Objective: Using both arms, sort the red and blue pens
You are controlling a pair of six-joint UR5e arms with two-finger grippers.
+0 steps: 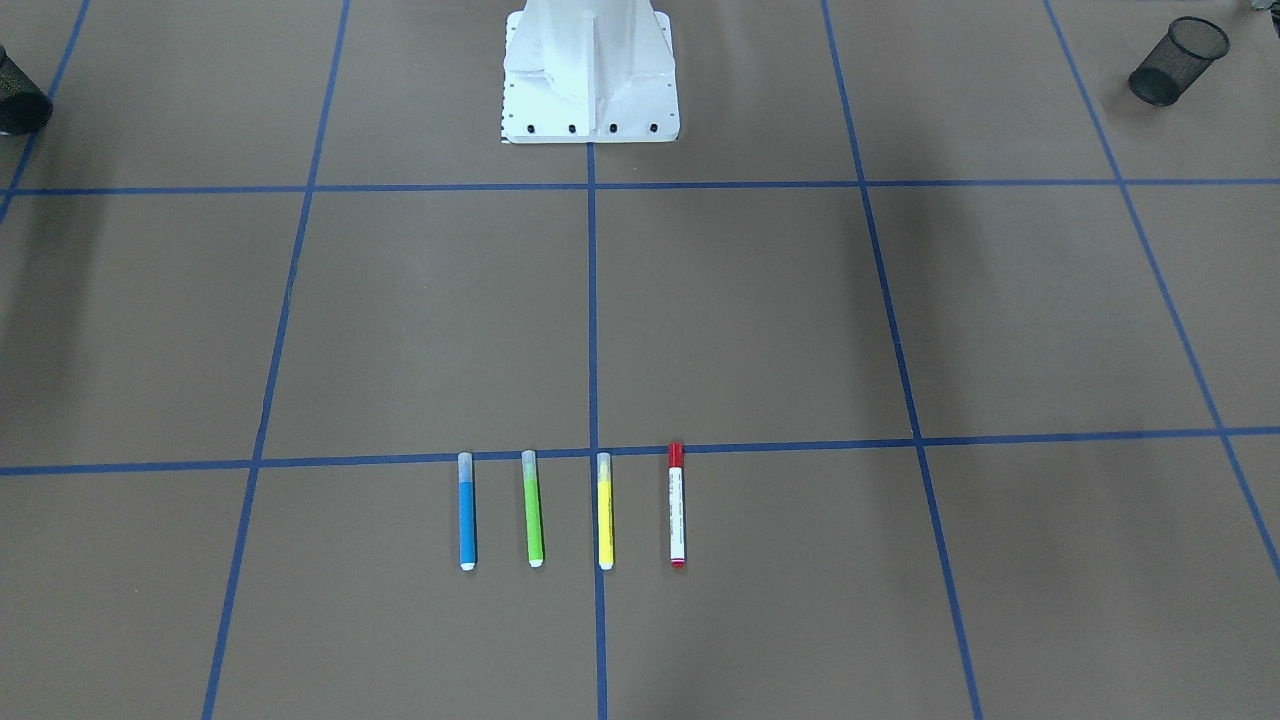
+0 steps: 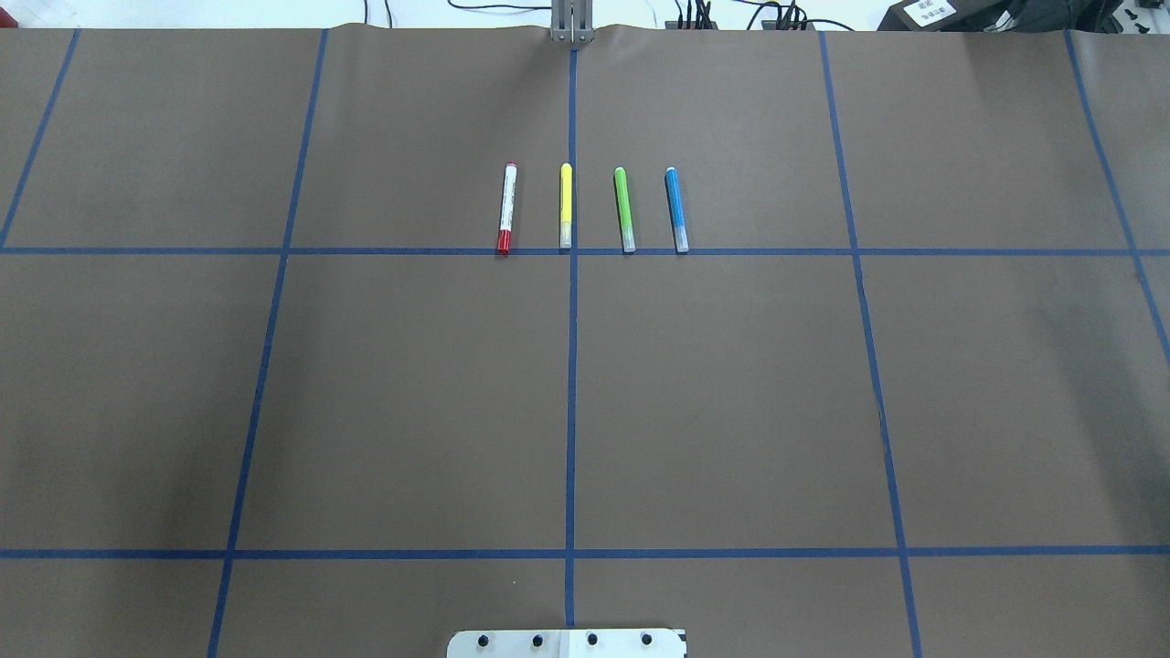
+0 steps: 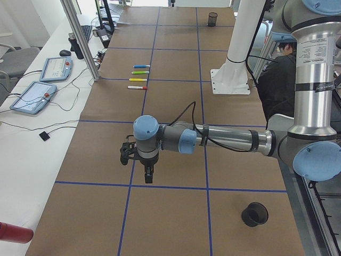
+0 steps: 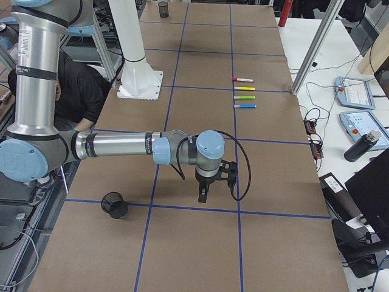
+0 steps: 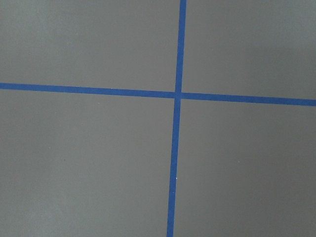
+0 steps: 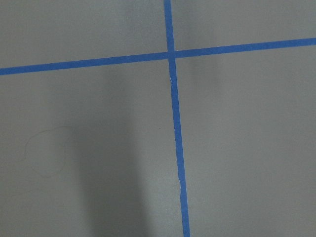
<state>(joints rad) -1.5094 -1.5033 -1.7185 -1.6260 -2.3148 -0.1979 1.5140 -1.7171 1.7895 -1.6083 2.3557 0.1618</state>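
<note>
Four markers are lying in a parallel row at mid-table, cap ends by a tape line [image 2: 411, 251]. The red pen [image 2: 506, 208] is lying at the robot's left end and the blue pen [image 2: 676, 208] at its right, likely so each arm takes the nearer one. The left gripper [image 3: 147, 173] and right gripper [image 4: 203, 196] are hanging well apart from the row. Their finger opening cannot be told; neither is holding a pen.

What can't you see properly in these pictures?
Left tool: shows only in the exterior left view, small; open or shut cannot be told.
Right tool: only in the exterior right view; also small, same doubt.
Red pen: barrel print too small to read in the front-facing view.
Black mesh cup: cut off by the front-facing view's left edge.
Wrist views: only brown paper and blue tape.
</note>
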